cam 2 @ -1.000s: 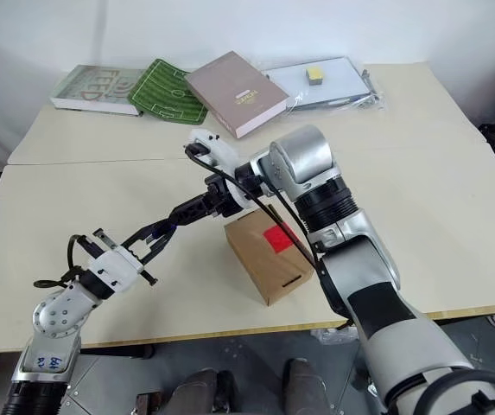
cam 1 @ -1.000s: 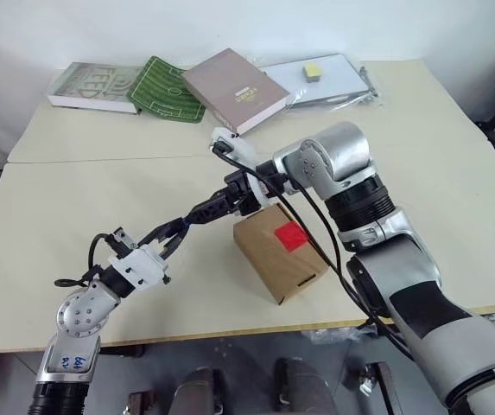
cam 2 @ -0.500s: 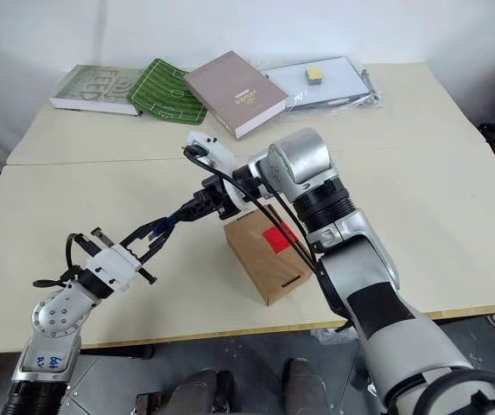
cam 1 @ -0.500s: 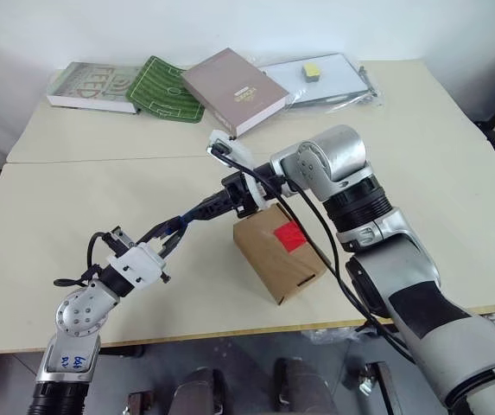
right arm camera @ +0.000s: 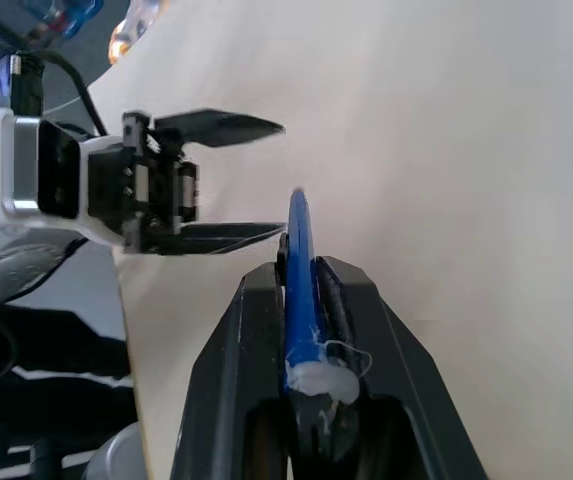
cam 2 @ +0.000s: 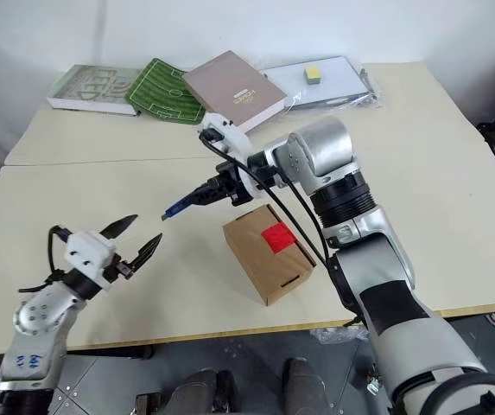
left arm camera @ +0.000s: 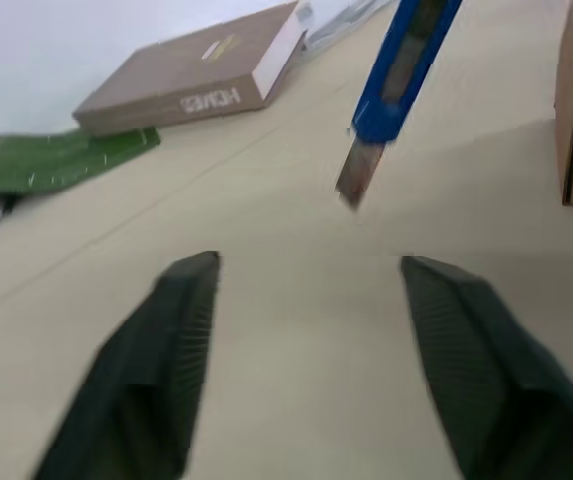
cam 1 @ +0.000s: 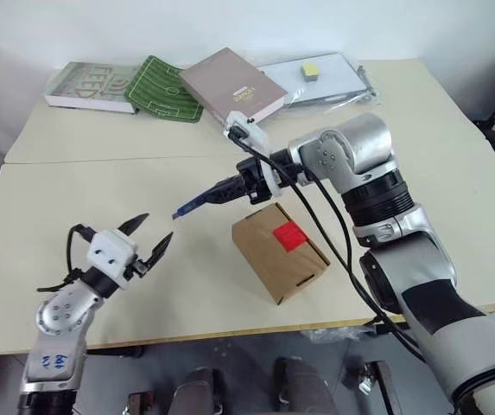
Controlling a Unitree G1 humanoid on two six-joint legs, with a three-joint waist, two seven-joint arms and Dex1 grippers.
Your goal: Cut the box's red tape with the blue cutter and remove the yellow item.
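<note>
Blue cutter [cam 1: 197, 203] sat clamped in the right claw [cam 1: 230, 188], held above the worktop [cam 1: 74, 190] with its blade end toward the left claw [cam 1: 146, 236]. That left claw hung with fingers spread apart, empty, just short of the blade. Right of both, the box [cam 1: 277, 251] lay shut, red tape [cam 1: 289, 235] across its top.

- The box [cam 1: 280, 251]: small brown cardboard box, shut, lying flat on the table near its front edge, turned at an angle to that edge.
- The red tape [cam 1: 288, 234]: small bright red square stuck on the box's top face.
- The blue cutter [cam 1: 193, 205]: slim and dark blue, held in the air left of the box's far end, its short blade out and pointing left.
</note>
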